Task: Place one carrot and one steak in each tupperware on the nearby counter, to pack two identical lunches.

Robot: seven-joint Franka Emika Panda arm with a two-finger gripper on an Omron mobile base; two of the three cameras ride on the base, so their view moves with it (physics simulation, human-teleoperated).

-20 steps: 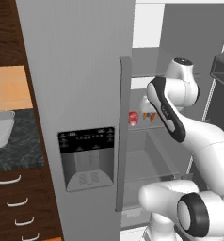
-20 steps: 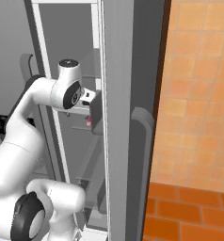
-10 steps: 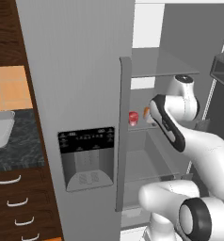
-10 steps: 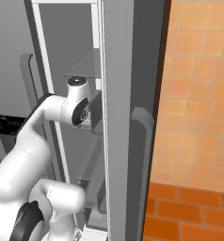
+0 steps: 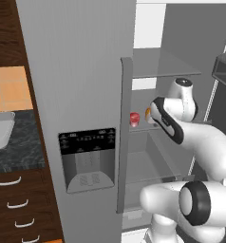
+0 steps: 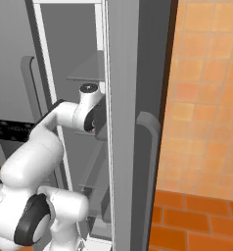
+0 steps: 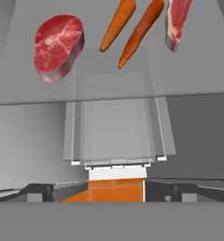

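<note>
Lowered since before, fingers spread wide, empty, facing steak (image 7: 58, 46).

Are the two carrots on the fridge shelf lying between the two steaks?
Yes, both carrots lie side by side between the steaks.

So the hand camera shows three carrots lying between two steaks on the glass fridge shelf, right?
Not quite. The hand view shows two carrots, one beside the other, not three. The rest holds: they lie between two steaks, one on one side and another on the other, on the glass fridge shelf.
</note>
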